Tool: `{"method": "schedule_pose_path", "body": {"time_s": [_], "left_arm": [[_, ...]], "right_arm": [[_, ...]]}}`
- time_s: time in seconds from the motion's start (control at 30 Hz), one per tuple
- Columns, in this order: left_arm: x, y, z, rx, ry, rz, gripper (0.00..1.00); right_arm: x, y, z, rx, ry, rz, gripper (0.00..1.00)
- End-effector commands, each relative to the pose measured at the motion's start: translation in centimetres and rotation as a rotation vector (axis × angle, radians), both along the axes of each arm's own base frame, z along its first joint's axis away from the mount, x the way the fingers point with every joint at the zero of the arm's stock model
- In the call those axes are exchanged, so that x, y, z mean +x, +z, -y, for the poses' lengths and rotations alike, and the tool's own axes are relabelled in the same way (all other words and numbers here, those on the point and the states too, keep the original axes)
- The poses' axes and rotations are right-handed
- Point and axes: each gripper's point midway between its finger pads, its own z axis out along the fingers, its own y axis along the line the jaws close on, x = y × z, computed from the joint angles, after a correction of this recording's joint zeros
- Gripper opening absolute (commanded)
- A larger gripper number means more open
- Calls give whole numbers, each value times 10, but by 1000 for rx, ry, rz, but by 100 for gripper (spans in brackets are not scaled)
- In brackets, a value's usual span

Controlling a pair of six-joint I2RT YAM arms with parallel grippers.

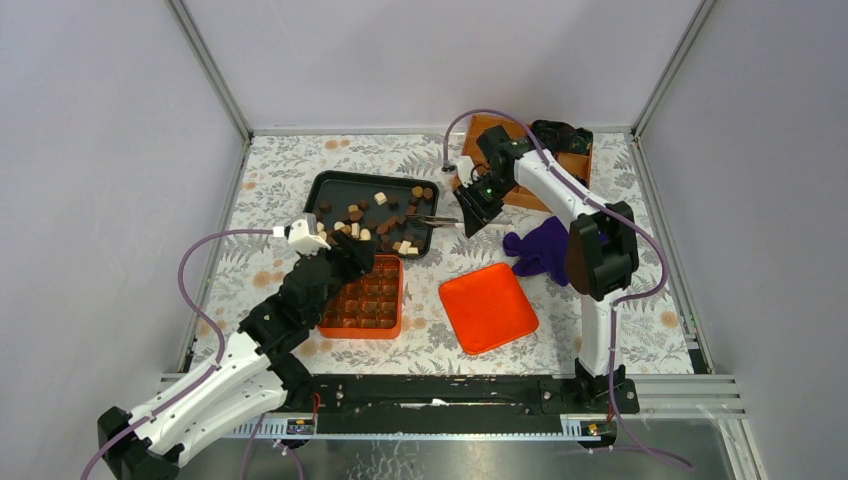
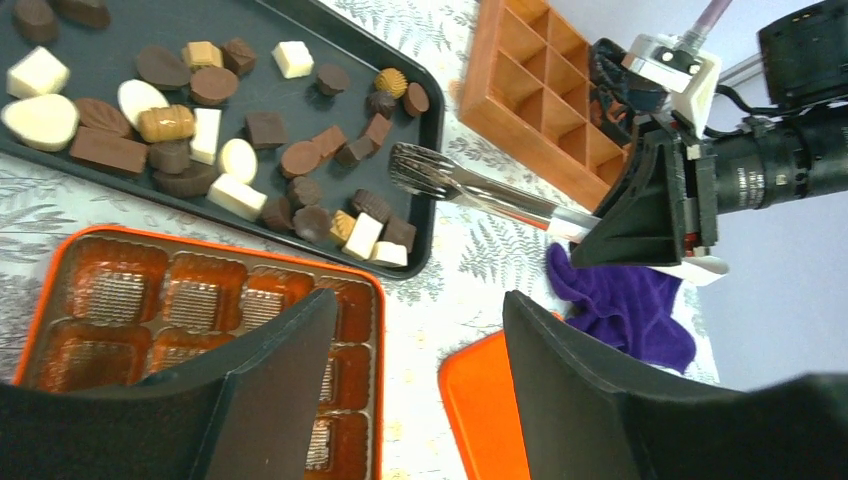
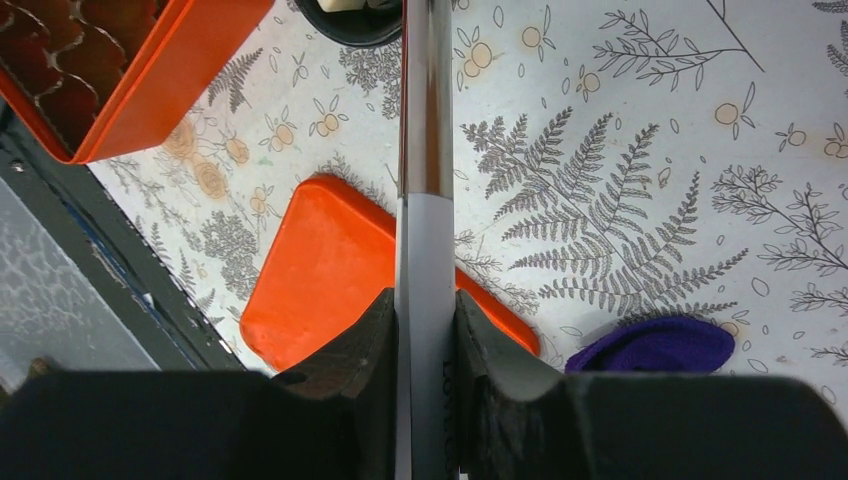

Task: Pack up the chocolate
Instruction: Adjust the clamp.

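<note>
Crowded table [image 1: 265,180], so most risks were collisions. The black tray [image 1: 345,190] sat far left of centre with the chocolate [image 2: 300,158] loose on it, mixed shapes, many touching; pinching one could drag or flip its neighbour. The orange box [image 1: 401,295] lay just in front of the tray. The cells that the left wrist view showed looked empty, so I judged packing barely started there. The left gripper [image 2: 418,300] hung over that box, jaws wide apart, holding nothing. It sat in the drop path, and the tongs [image 2: 470,190] could clip it coming over. The orange lid [image 1: 488,307] lay flat to the right of the box, apart from it; a low swing could knock it. The wooden crate [image 2: 487,60] stood at the back, right of centre, out of the way. The purple cloth [image 1: 540,250] lay just beyond the lid and could snag. The right gripper [image 3: 425,310] was clamped on the tongs' handle. The tongs pointed left, tips over the tray's right rim, nothing visible between them. Main worry: long lever, narrow pinch. The tongs could twist or slip in the fingers, then miss, or hit the rim and shove the tray. Too hard a squeeze could crush or eject a piece; too soft and it would drop on the table short of the box.
</note>
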Motion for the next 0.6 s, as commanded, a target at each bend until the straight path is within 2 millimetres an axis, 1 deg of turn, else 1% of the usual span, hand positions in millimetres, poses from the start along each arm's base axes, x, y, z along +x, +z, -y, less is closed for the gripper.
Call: {"method": "schedule_pose_path", "body": {"time_s": [0.0, 0.07, 0.17, 0.27, 0.37, 0.47, 0.57], "left_arm": [[5, 15, 19, -148, -46, 76, 72], [4, 20, 31, -240, -92, 115, 75], [3, 35, 46, -412, -153, 197, 82], [5, 54, 52, -605, -178, 265, 89], [15, 74, 58, -743, -188, 318, 92], [33, 92, 75, -816, -200, 326, 98], [58, 106, 94, -895, -195, 301, 99]], "right_arm": [[2, 51, -10, 150, -31, 37, 12], [2, 67, -11, 213, -48, 30, 11], [1, 99, -13, 333, -75, 19, 12], [-2, 135, -14, 464, -101, 7, 12], [-12, 167, -20, 587, -92, -15, 13], [-23, 185, -27, 685, -75, -59, 13], [-30, 190, -29, 717, -67, -77, 14]]}}
